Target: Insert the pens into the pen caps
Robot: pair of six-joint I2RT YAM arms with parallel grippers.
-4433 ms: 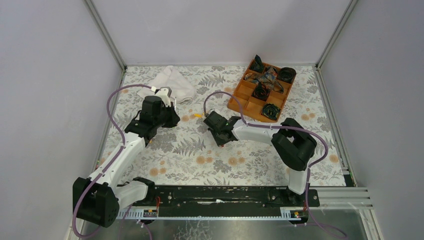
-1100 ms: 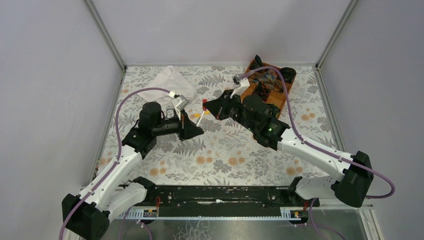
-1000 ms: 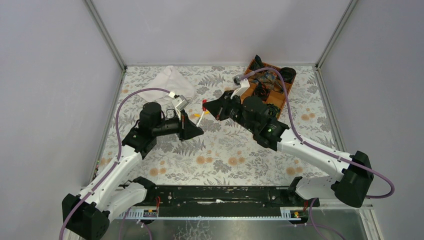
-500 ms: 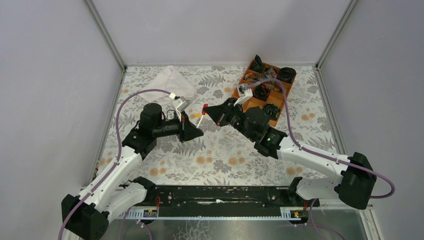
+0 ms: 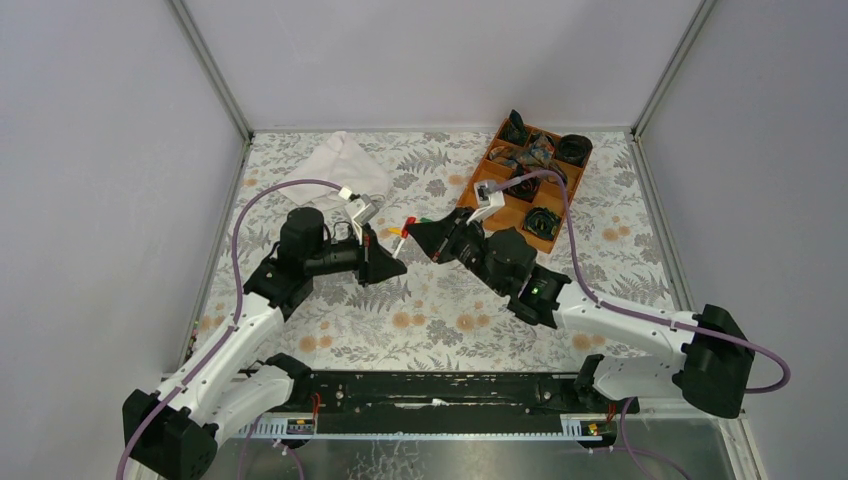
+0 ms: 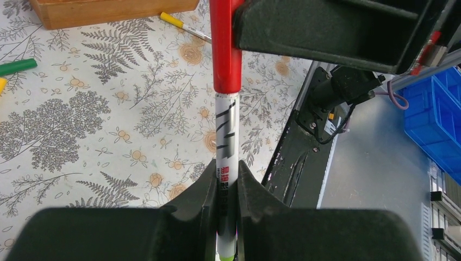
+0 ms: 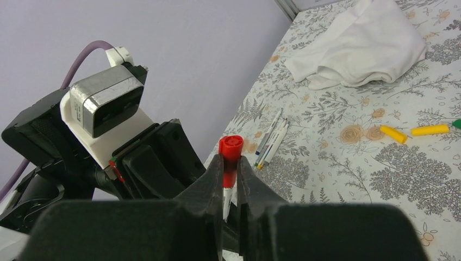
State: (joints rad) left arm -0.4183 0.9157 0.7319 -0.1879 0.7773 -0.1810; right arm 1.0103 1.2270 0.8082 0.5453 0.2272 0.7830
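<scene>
Since half a second ago the right arm has sunk lower and drawn back from over the orange tray [image 5: 505,210], while the left arm has stayed where it was. The white pen [image 6: 226,147] and the red cap [image 6: 226,54] meet in the air above the table [image 5: 420,330], just left of the tray's near-left corner. The pen's front end sits inside the cap's mouth, and the 2 parts form 1 straight line.

The left tool [image 6: 225,176] is clamped on the pen's barrel, its 2 fingers pressed against either side just below the black lettering. The right tool [image 7: 230,166] is pinched on the cap. The cap's round closed end stands up between the fingertips, and a strip of white barrel shows beneath it. Seen from above, the 2 tools face each other tip to tip, the left one pointing towards the tray and the right one pointing away from it.

A green cap [image 6: 16,66] and 2 yellow caps [image 7: 392,134] lie on the table left of the tray. A yellow-tipped pen [image 6: 185,28] lies just beside the tray's wall. A small bunch of loose pens [image 7: 272,138] lies farther left of the tray, close to the left arm. Black coiled bands [image 5: 541,222] sit in the tray's compartments. A white cloth [image 5: 340,165] is crumpled at the table's far edge, well left of the tray.
</scene>
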